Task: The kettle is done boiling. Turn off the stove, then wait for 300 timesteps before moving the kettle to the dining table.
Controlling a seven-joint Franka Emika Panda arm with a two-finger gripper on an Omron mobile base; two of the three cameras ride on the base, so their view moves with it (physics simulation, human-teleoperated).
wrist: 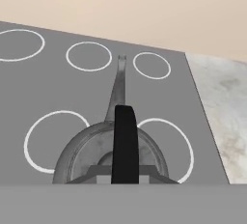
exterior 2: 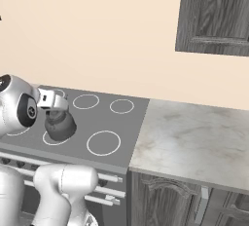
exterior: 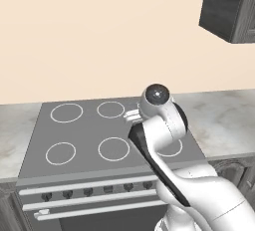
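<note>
A: Surroundings, item by item?
B: Stove (exterior: 84, 130), flat grey cooktop, white ring burners, none glowing red. Row of small dark knobs (exterior: 88, 191) along the front, pale bar handles below. Marble countertop (exterior 2: 194, 142) to the right of the stove, pale and mottled. Dark wood-grain wall cabinet (exterior 2: 214, 13) above that countertop. Plain cream wall behind.

A: Obstructions?
B: In the left base view the white arm (exterior: 164, 125) stands in front of the right-hand burners and covers the kettle there. In the right base view the wrist and hand sit directly over the kettle (exterior 2: 60, 125).

A: Kettle, location?
B: Held in the air above the stove, near the front burner rings; in the hand view the body (wrist: 111, 150) lies between two front rings and overlaps both.

A: Orientation?
B: Upright. Spout (wrist: 119, 85) long and thin, pointing toward the back wall. Black handle (wrist: 125, 143) arches over the lid along the same line as the spout.

A: Material and form?
B: Squat rounded body, dark grey metal with a dull sheen; handle a flat black band.

A: Gripper?
B: Gripper (exterior 2: 54, 109) holds the kettle by its handle
</note>
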